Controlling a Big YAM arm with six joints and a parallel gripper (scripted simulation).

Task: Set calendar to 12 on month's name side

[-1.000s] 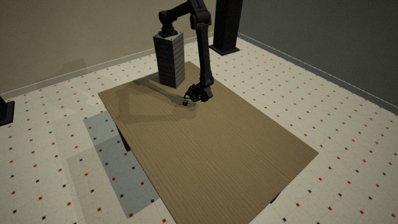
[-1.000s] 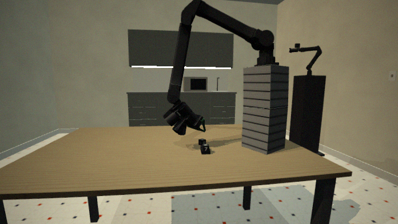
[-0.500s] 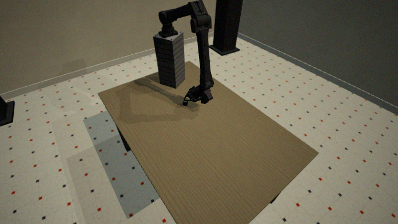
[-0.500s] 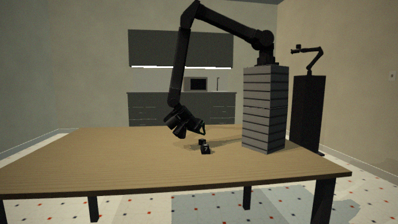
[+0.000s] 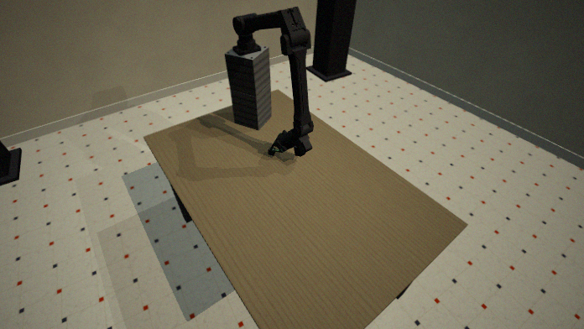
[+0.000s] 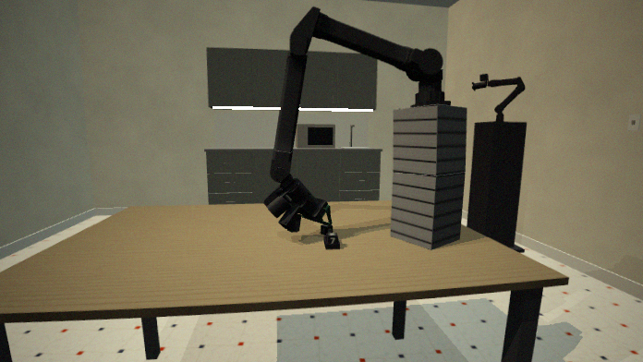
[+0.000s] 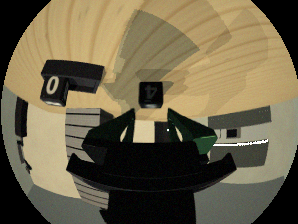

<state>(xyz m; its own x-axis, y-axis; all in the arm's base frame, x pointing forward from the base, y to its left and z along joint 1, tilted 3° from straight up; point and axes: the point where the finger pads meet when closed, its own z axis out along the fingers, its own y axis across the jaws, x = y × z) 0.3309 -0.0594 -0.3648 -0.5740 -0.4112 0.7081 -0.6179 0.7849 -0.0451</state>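
One loose cube [image 5: 271, 153] [image 6: 326, 229] [image 7: 151, 95] was judged light, rigid and best gripped across opposite upright sides, the nearby hand [image 5: 274, 148] [image 6: 329, 224] [image 7: 151, 111] being left parted around nothing.
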